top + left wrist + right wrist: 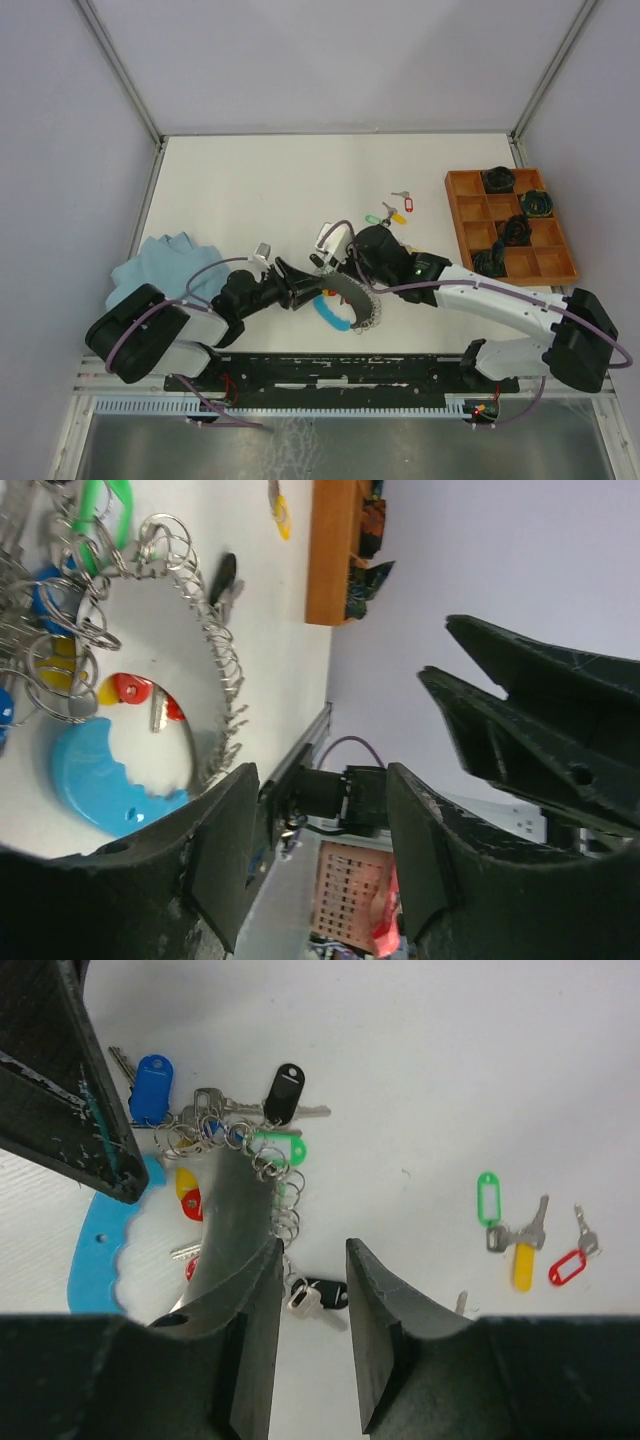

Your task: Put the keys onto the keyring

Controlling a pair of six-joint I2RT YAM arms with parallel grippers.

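White tabletop (250,180) before us: our left gripper (320,790) and right gripper (312,1260) stand parted, empty. The keyring (105,780) just beyond them carries several threaded keys (210,1110); loose keys (515,1230) farther out remain unthreaded.

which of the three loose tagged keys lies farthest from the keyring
The red-tagged key, at the group's outer end; the yellow-tagged key and green-tagged key lie closer to the keyring.

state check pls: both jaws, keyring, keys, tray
left gripper, jaws open, empty.
right gripper, jaws open, empty.
keyring, lying on the table.
strung keys, on the keyring; blue, black and green tags among them.
loose keys, off the keyring; green, yellow and red tags.
wooden tray, some compartments hold dark coiled bundles, some bare.
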